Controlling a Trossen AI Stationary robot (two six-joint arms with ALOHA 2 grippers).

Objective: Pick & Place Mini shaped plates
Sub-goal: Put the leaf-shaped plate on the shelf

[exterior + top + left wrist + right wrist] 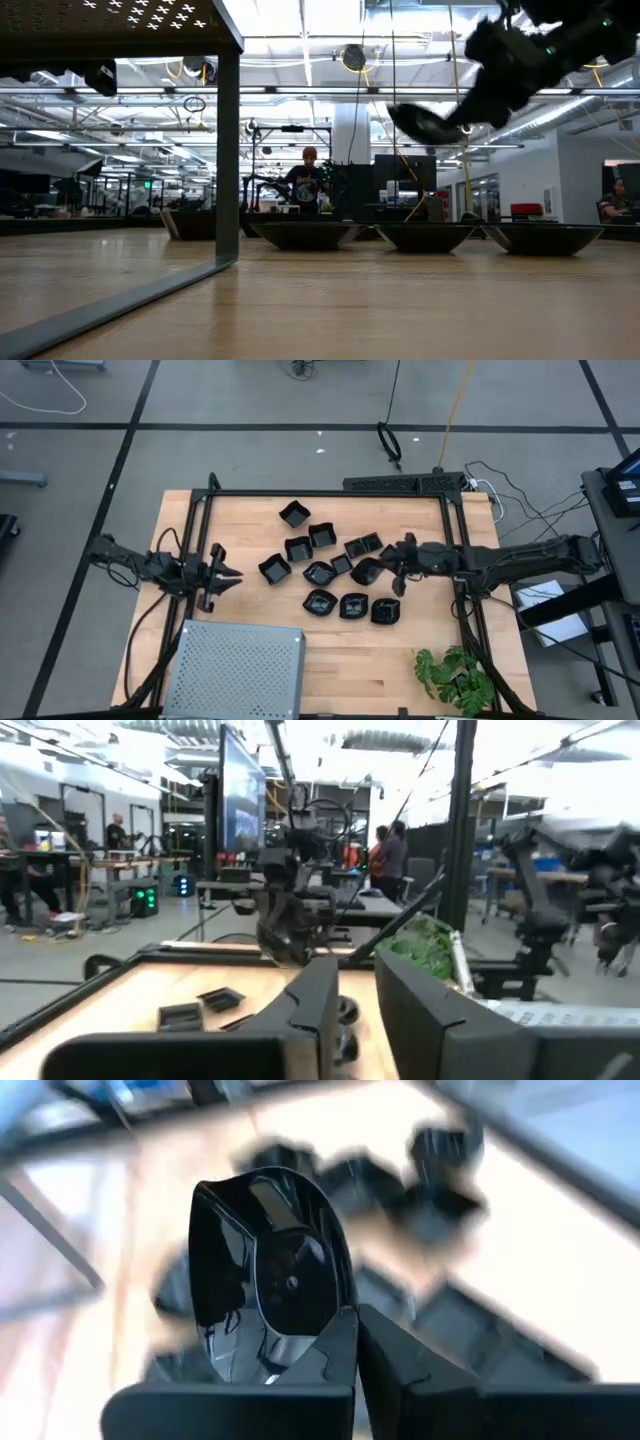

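Nearest you, at the table's front-left corner, sits the grey perforated tray (238, 668), with a small green plant (455, 676) at the front right. Your right gripper (383, 569) is clenched on the rim of one glossy black plate (268, 1275), holding it lifted clear of the table (250, 510) at the right edge of the cluster. Your other mini plates (318, 573) lie scattered over the middle of the table, some touching, three of them in a row nearer the front. Your left gripper (230, 575) hovers at the left side, just behind the tray, its fingers slightly parted and grasping nothing.
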